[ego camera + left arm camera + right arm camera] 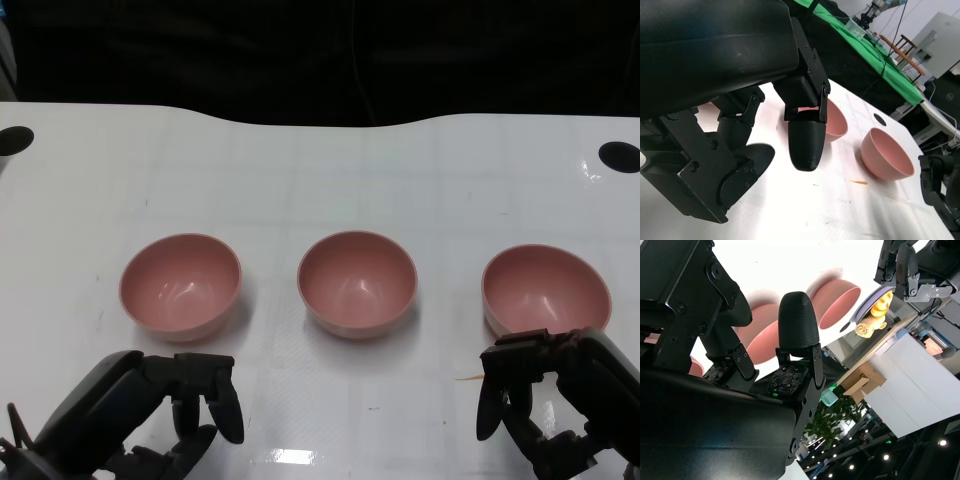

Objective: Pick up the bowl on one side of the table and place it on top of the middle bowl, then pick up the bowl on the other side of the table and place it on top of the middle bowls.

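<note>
1. Three pink bowls are sitting in a row on the white surface [320,180], all upright and well apart: the left bowl [181,285], the middle bowl [357,283] and the right bowl [544,290]. None is stacked yet, so the task is looking barely started.

2. The right hand [555,400] is hovering just beside the near rim of the right bowl, its fingers [492,405] curling downward with space between them and holding nothing. I cannot tell whether a fingertip is touching the rim.

3. The left hand [150,410] is waiting near the left bowl but clearly apart from it, fingers [225,405] loosely bent and spread, gripping nothing. In the left wrist view one fingertip [807,142] is hanging above the surface with the middle bowl [835,120] and right bowl [887,155] beyond it.

4. The bowls are looking like smooth, glossy plastic, catching the light inside. I am judging them light, stiff and fairly slippery, not especially fragile.

5. The rounded outer wall is offering little purchase, so the rim seems the place to take hold: one finger inside, the others outside, pinching the near edge.

6. A light bowl may be sliding away if nudged before the pinch closes.
</note>
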Robot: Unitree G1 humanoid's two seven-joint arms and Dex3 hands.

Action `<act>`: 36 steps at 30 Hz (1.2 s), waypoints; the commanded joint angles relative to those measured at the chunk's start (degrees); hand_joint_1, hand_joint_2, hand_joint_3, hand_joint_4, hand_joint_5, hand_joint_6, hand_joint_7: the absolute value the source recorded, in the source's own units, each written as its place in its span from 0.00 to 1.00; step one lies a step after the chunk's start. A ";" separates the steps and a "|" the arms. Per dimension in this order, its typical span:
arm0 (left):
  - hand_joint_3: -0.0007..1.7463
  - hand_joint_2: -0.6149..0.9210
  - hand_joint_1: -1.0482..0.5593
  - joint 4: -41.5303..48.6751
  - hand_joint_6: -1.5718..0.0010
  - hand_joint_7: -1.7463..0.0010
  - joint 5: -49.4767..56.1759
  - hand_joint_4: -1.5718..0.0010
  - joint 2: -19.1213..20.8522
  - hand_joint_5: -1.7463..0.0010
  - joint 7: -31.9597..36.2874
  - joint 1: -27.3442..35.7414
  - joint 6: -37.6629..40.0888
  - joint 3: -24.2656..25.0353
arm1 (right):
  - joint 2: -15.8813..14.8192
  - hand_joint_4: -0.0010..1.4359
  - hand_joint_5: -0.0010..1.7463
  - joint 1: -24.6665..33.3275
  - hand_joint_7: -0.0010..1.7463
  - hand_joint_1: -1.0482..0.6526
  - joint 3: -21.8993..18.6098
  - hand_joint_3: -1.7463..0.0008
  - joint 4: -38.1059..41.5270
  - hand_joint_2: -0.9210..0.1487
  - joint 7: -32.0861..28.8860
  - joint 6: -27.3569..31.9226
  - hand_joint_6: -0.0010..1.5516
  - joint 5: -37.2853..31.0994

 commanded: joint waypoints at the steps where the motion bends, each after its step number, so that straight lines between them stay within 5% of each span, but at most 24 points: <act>1: 0.54 0.75 0.65 0.64 0.46 0.66 -0.77 0.51 0.00 0.38 1.31 -0.34 -0.93 1.03 | -0.46 0.68 0.98 -0.42 0.71 0.77 -0.32 0.06 0.25 0.79 -0.30 -0.17 0.63 -0.25; 5: 0.50 0.76 0.65 -0.11 0.47 0.73 -0.08 0.53 -0.25 0.43 2.17 -0.04 -0.44 1.62 | -0.40 0.68 0.98 -0.36 0.71 0.77 -0.30 0.06 0.05 0.80 -0.25 -0.09 0.63 -0.20; 9: 0.19 0.90 0.58 -4.35 0.53 0.92 3.30 0.61 -0.61 0.57 4.69 1.34 3.27 3.00 | -0.41 0.68 0.97 -0.16 0.71 0.79 -0.28 0.06 -0.38 0.80 -0.12 -0.09 0.64 0.05; 12: 0.08 0.95 0.50 -8.32 0.57 0.98 8.37 0.63 -0.45 0.62 6.96 2.40 6.18 3.75 | -0.46 0.69 0.97 0.03 0.71 0.79 -0.28 0.06 -0.77 0.80 0.02 0.01 0.64 0.23; 20: 0.05 1.00 0.46 -21.64 0.72 1.00 25.10 0.76 -0.18 0.68 9.78 4.49 18.89 4.18 | -0.61 0.68 0.98 0.46 0.71 0.79 -0.14 0.06 -1.89 0.79 0.45 0.76 0.64 0.30; 27: 0.03 1.00 0.44 -27.29 0.78 1.00 35.85 0.78 -0.70 0.69 8.10 3.88 30.31 1.81 | -0.68 0.68 0.98 0.35 0.71 0.78 -0.20 0.06 -2.05 0.79 0.29 0.74 0.64 -0.19; 36: 0.01 1.00 0.38 -26.20 0.75 0.98 50.27 0.78 -1.24 0.73 6.05 -0.79 41.53 -4.71 | -0.67 0.67 0.98 0.69 0.70 0.76 -0.01 0.06 -3.29 0.79 0.76 2.60 0.63 -0.38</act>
